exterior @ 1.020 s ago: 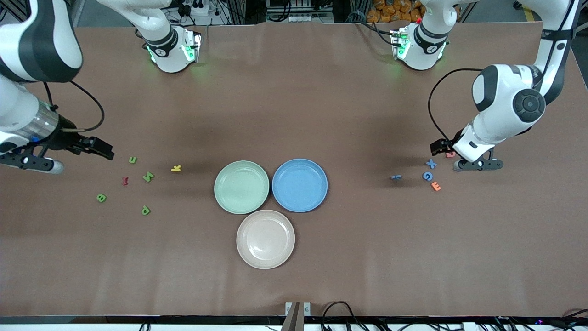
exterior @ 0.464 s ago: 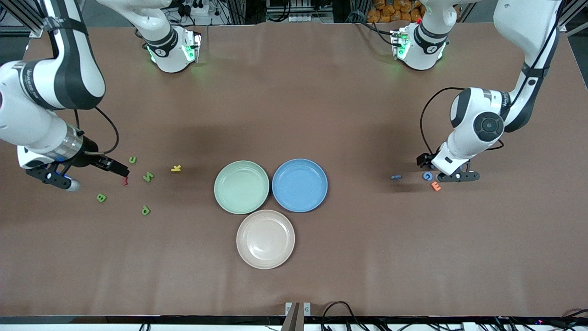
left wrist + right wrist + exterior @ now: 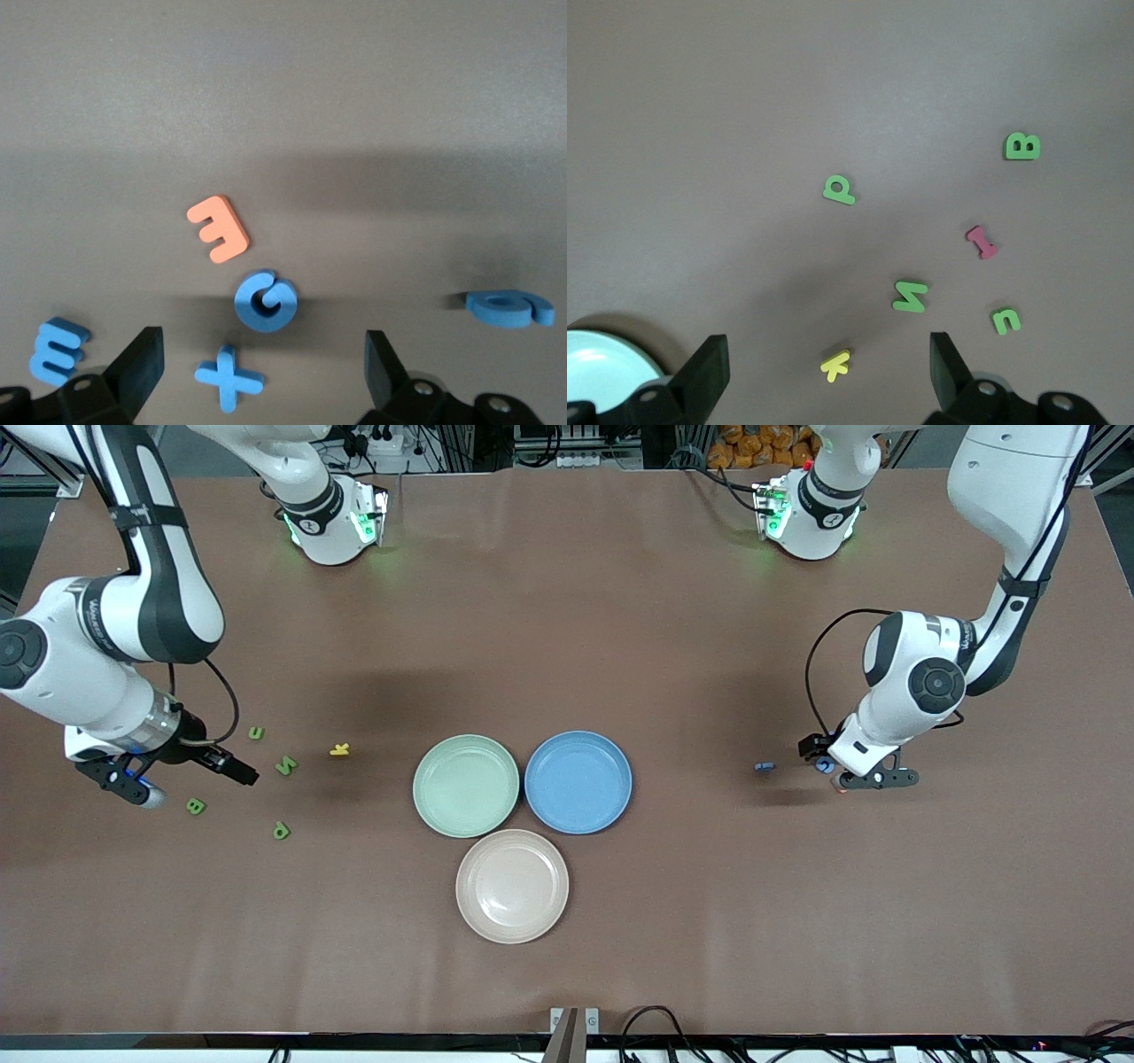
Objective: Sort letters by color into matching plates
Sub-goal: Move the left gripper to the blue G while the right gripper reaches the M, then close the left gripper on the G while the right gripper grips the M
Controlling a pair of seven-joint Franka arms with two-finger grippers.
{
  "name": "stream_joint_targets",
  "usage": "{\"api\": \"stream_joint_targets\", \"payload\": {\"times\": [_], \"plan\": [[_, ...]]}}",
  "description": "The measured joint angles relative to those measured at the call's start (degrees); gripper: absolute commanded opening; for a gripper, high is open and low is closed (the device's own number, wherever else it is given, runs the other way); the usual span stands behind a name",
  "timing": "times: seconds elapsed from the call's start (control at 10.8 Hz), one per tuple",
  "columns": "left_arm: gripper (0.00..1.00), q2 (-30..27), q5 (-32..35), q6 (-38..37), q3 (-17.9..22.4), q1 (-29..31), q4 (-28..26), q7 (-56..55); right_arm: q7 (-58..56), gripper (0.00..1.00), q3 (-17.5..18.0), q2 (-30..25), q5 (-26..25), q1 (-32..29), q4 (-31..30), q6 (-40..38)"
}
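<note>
The letters look light, stiff foam lying flat on the bench, so each spread claw, left [image 3: 257, 381] over the blue G [image 3: 265, 301], right [image 3: 824, 381] over the green N [image 3: 910, 296], should pinch across thin edges.

Robotics lab, two white robot arms with bases [image 3: 332, 518] fixed on a wide brown worktop [image 3: 567, 646], green status lights on the bases, metal frames and power strips [image 3: 576, 456] at its edge, loose cables [image 3: 656, 1023] hanging along the near edge
</note>
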Motion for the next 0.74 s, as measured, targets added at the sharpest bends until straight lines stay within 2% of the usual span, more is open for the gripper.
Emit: {"api": "stream_joint_targets", "payload": {"times": [0.74], "plan": [[1.00, 3.1, 0.0, 4.5, 0.0, 0.1, 0.2, -0.1, 2.9, 1.00, -0.4, 8.0, 0.2, -0.9, -1.8, 8.7]]}}
